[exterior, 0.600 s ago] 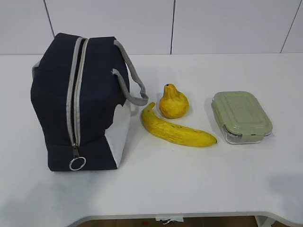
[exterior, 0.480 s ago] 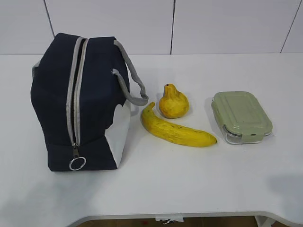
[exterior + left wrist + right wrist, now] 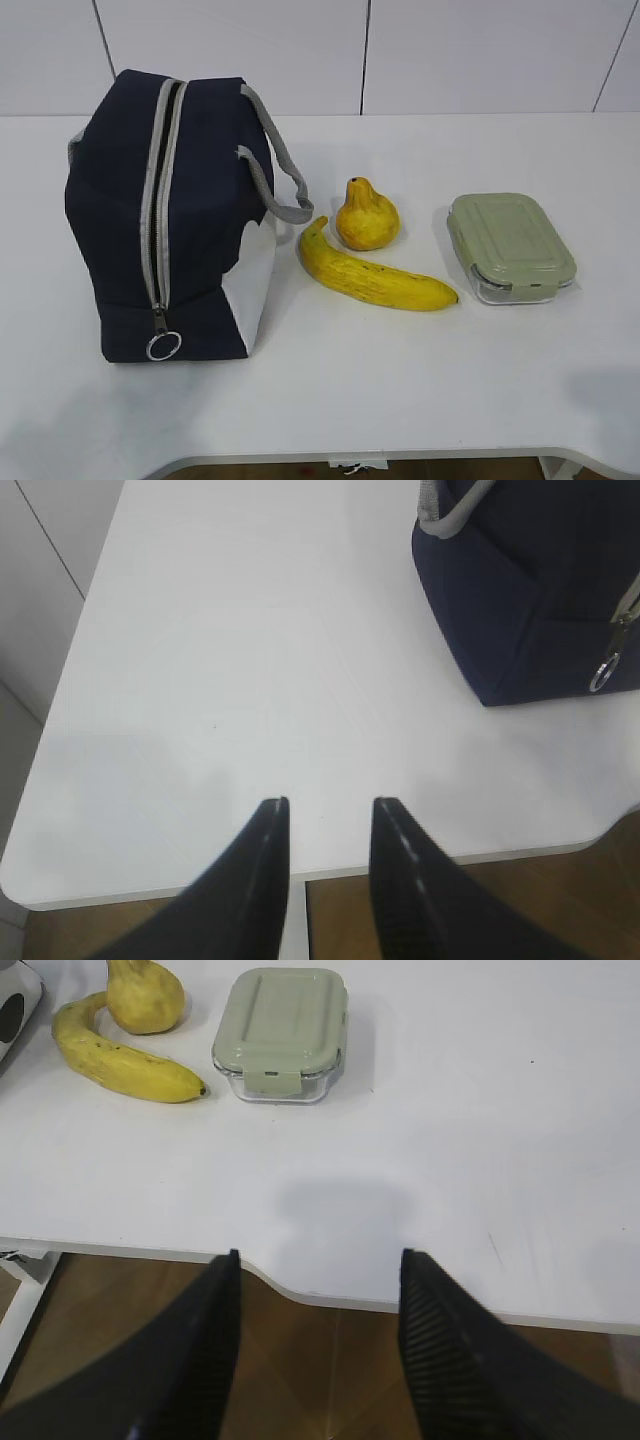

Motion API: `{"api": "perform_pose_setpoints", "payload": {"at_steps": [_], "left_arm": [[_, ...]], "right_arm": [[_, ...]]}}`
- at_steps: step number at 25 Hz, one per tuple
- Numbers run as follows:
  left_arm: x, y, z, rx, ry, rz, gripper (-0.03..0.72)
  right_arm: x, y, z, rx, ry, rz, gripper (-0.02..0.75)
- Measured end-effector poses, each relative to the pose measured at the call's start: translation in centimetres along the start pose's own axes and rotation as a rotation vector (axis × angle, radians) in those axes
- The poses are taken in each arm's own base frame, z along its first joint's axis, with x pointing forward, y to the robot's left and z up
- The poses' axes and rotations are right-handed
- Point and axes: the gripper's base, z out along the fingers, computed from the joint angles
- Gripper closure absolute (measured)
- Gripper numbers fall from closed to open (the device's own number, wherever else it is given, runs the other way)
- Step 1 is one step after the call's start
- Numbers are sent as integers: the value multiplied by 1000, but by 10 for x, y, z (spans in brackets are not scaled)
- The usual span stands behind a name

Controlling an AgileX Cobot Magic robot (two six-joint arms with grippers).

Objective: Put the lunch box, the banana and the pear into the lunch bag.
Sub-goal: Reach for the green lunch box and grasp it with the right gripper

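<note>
On a white table (image 3: 400, 380), the lunch bag (image 3: 170, 215), banana (image 3: 375, 272), pear (image 3: 366, 216) and lunch box (image 3: 510, 246) sit apart.
Left gripper (image 3: 328, 815) and right gripper (image 3: 318, 1265) both hang parted, holding nothing.

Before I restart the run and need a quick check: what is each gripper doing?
Left gripper: open, holding nothing, above the table edge.
Right gripper: open wider, holding nothing, short of the lunch box.

Just black fingers poking in from the bottom of each wrist cam. Left gripper (image 3: 328, 805): matte black, with blunt tips. Right gripper (image 3: 320, 1255): matte black, broader, finely ribbed inner pads (image 3: 432, 1330).
</note>
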Motion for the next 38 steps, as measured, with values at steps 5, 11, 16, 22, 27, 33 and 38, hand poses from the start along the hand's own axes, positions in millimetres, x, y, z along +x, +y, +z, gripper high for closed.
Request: {"api": "perform_pose_setpoints", "payload": {"at_steps": [5, 11, 16, 22, 27, 33, 38], "left_arm": [[0, 0, 0, 0, 0, 0, 473], [0, 0, 0, 0, 0, 0, 473], [0, 0, 0, 0, 0, 0, 473], [0, 0, 0, 0, 0, 0, 473], [0, 0, 0, 0, 0, 0, 473], [0, 0, 0, 0, 0, 0, 465], [0, 0, 0, 0, 0, 0, 462]], "right_arm": [[0, -2, 0, 23, -2, -10, 336], [-13, -4, 16, 36, 116, -14, 336], [-30, -4, 38, 41, 260, 40, 337], [-60, -5, 72, 55, 348, 127, 337], [-79, -5, 112, 58, 394, 144, 336], [-95, -6, 159, 60, 472, 143, 336], [-117, -14, 201, 81, 505, 154, 337]]}}
